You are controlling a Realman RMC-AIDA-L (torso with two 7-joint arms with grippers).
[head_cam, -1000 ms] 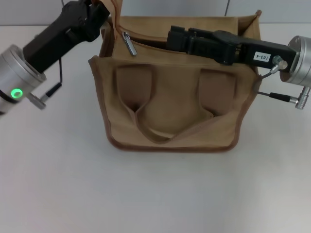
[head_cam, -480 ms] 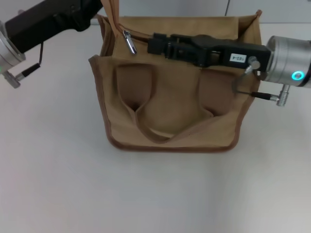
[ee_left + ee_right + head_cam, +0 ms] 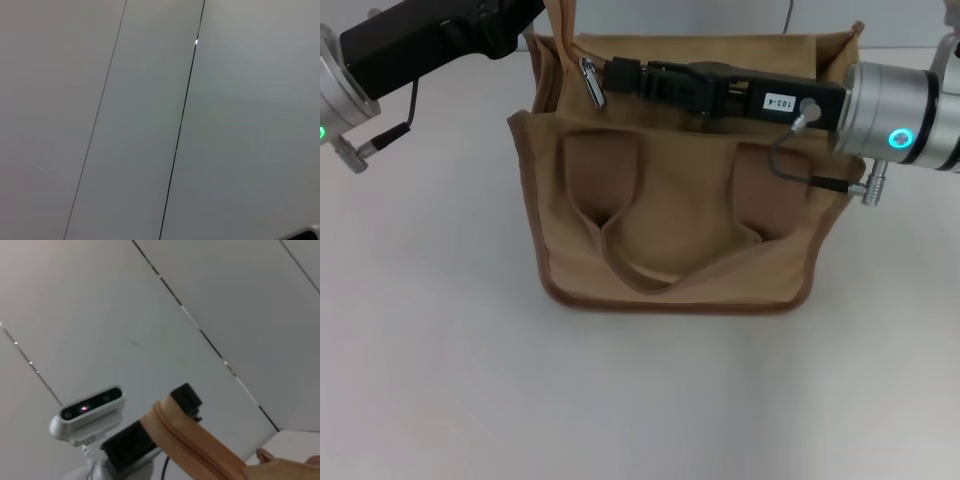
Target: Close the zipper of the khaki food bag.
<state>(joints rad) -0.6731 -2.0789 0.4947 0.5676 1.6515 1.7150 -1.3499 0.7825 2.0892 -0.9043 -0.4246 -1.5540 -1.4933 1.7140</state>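
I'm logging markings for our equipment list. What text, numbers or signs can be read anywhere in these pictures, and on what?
"103-4": small white sticker on the black right hand, reaching over the bag; it shows upside down and the digits are tiny, so this reading is uncertain.
No writing is readable on the bag, the left hand or the table.

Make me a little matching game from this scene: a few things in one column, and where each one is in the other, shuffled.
Things:
1. silver pull tab
2. right gripper
3. left gripper
4. front handle

Places:
A. lying flat against the khaki food bag's front
B. stretched along the open top
C. at the far-left corner of the bag
D. left end of the zipper, just off the right gripper's tip

Pairs: 1-D, 2-B, 3-C, 4-A
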